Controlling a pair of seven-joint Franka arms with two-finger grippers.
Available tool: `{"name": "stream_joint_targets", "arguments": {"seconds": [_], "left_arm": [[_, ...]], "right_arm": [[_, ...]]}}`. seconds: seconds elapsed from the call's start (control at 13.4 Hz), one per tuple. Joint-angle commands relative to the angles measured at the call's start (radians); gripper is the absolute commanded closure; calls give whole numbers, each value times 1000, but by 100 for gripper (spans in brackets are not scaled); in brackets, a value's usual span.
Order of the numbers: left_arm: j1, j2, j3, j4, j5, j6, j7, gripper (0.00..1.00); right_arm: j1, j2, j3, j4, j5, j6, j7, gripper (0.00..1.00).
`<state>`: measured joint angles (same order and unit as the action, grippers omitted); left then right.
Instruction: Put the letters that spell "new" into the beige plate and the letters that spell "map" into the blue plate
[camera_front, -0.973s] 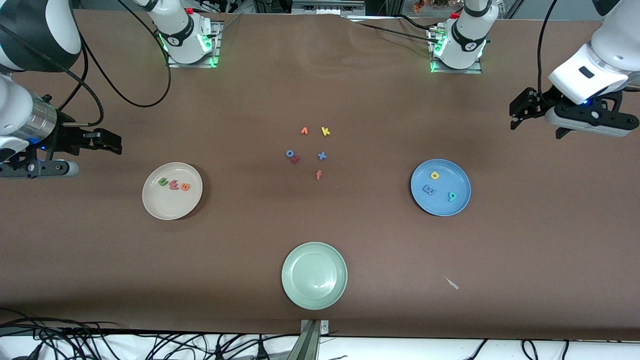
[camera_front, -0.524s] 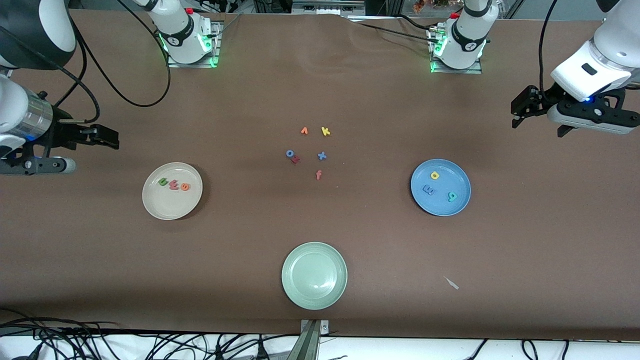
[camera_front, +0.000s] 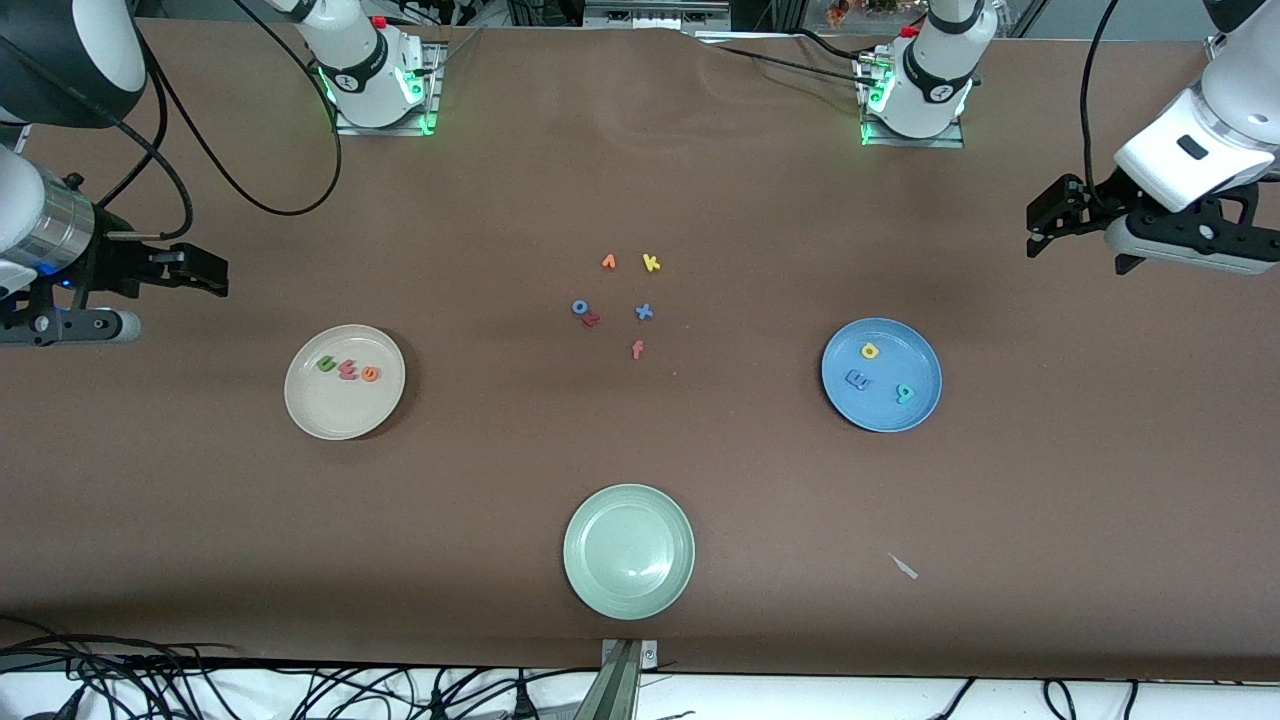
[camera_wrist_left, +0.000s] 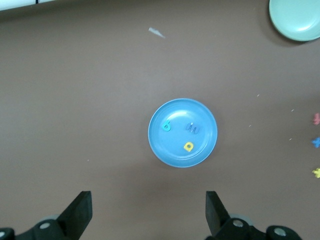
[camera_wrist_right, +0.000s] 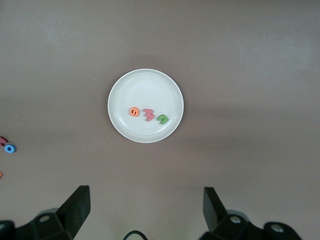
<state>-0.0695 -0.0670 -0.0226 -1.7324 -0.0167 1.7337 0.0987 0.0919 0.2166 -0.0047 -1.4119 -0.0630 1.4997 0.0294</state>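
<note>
The 3 foam letters green n, pinkish-red w, orange e (camera_front: 348, 369) lie in the round beige plate (camera_front: 310, 405); blue m, teal p, yellow a (camera_front: 880, 376) in the round blue plate (camera_front: 925, 405). Both claws — left claw (camera_front: 1040, 218), right claw (camera_front: 205, 272) — hang released, empty; best kept high, clear of both plates.

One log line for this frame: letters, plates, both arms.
new letters: in beige plate | map letters: in blue plate | left gripper: open, empty | right gripper: open, empty
</note>
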Motion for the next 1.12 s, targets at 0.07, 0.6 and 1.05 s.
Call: {"name": "stream_joint_targets", "arguments": {"seconds": [0.07,0.6,1.05], "left_arm": [[5,98,-8,108,-17,-49,-8,0],[14,98,-7,113,-11,-80,-7,0],[20,101,-2,128,-11,-80,-7,0]], "right_arm": [[2,15,6,39,26,-30,-8,0],[-3,15,3,39,43,-23,-8,0],[-3,15,3,39,41,-21,-8,0]]}}
